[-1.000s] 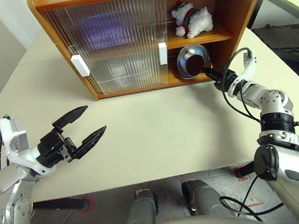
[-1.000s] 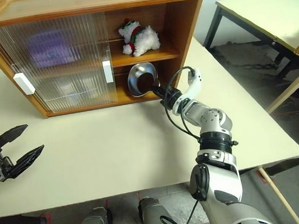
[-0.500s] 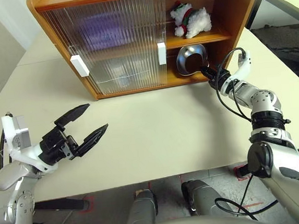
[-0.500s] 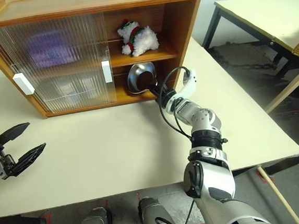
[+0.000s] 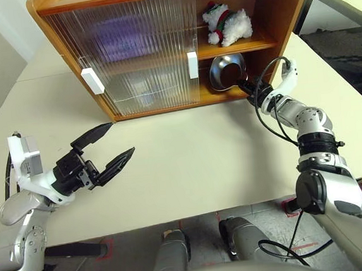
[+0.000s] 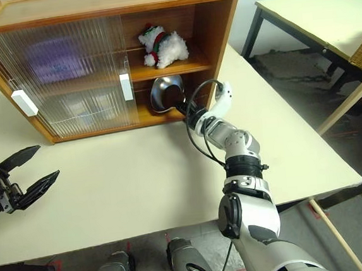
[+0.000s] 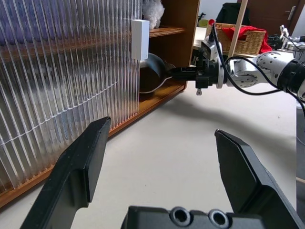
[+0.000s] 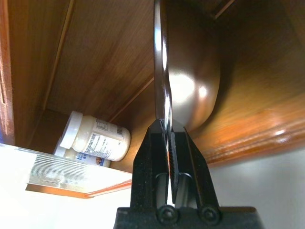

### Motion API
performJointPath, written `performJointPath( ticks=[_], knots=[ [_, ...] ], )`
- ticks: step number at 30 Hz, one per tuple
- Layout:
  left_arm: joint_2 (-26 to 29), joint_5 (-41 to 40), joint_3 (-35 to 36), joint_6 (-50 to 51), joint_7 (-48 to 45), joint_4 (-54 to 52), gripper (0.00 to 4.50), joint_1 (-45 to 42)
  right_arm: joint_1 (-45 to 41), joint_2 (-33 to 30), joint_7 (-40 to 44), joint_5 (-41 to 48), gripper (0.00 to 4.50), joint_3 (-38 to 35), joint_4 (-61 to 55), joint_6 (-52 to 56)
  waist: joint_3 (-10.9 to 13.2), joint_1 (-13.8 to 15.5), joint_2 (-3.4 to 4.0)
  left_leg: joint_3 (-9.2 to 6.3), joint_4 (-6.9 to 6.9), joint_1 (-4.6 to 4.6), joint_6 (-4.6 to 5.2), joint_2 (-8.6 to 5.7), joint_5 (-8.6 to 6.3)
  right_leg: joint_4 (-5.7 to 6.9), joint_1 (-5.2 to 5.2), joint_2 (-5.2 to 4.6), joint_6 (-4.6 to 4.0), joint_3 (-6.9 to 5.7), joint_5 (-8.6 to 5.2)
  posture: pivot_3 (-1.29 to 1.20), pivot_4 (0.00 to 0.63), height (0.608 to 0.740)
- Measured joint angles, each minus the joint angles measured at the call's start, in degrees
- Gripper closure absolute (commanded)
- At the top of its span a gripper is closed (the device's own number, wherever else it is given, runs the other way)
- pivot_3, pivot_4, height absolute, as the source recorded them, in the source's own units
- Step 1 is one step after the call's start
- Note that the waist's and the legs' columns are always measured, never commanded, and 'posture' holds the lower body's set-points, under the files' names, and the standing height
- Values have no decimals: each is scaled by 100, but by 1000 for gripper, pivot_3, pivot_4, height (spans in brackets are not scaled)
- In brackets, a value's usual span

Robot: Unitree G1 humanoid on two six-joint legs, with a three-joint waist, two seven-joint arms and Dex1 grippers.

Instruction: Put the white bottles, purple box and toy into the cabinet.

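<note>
My right arm is stretched forward and a little leftward, wrist about level, with my right gripper [image 5: 245, 87] at the open lower shelf of the cabinet [image 5: 284, 12], its two black fingers [image 8: 150, 157] pressed together on the rim of the steel bowl [image 5: 225, 72], which stands on edge there. My left arm is bent and held well back from the cabinet, low over the bench [image 5: 190, 166]. My left gripper [image 5: 113, 145] points toward the cabinet, its fingers [image 7: 83, 167] spread wide with nothing between them.

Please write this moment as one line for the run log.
right pincer: shut on steel bowl rim, at cabinet lower shelf | left pincer: open, empty | toy: upper shelf
</note>
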Motion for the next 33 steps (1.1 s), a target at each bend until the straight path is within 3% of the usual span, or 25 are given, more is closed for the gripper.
performJointPath(
  ticks=[5, 8, 18, 19, 26, 30, 33],
  knots=[
    [0, 0, 0, 0, 2, 0, 0, 35, -78, -3, 86, -53, 4494, 27, 173, -69, 0, 1, 0, 0, -1, -1, 0, 1, 0, 0, -1, 0, -1, 0, -1, -112, 113, 740],
    [0, -1, 1, 0, 4, 0, 0, 60, -78, -13, 89, -107, 3809, 78, 194, -35, 0, 2, 0, 0, -2, -1, 0, 1, 0, 0, -1, 0, -2, 0, -1, -115, 115, 740],
    [1, -2, 1, 0, 14, 0, 0, 86, 15, -7, 278, -266, 182, 244, 179, 7, 2, 7, 3, 1, -12, -7, 0, 3, 0, -2, -12, 0, -6, -1, -3, -116, 112, 740],
    [0, -2, 1, 0, 15, 0, 0, 86, 21, -10, 294, -264, 29, 255, 113, 36, 2, 7, 2, 1, -12, -7, 0, 3, 0, -2, -11, 0, -5, -1, -2, -114, 112, 740],
    [7, -10, 37, 4, 13, 1, 0, 134, 761, -588, 1008, -227, 29, 904, -1009, 1245, -1, 50, -2, 4, -12, -9, -1, 3, 0, -7, -8, 0, -4, -5, -6, -119, 111, 740],
    [21, -15, 73, 8, -1, 6, 0, 153, 1264, -991, 1842, 229, 29, 1542, -2263, 2355, 0, 18, -1, 11, -15, -9, -2, 2, 1, -9, -8, 7, 3, -3, -13, -116, 109, 740],
    [24, -16, 74, 8, -8, 6, 0, 141, 1282, -899, 1955, 585, 939, 1574, -2971, 2720, -3, -24, -7, 11, -12, 5, -3, 2, 2, -9, 6, 17, 52, -3, -39, -115, 107, 740]
  ],
)
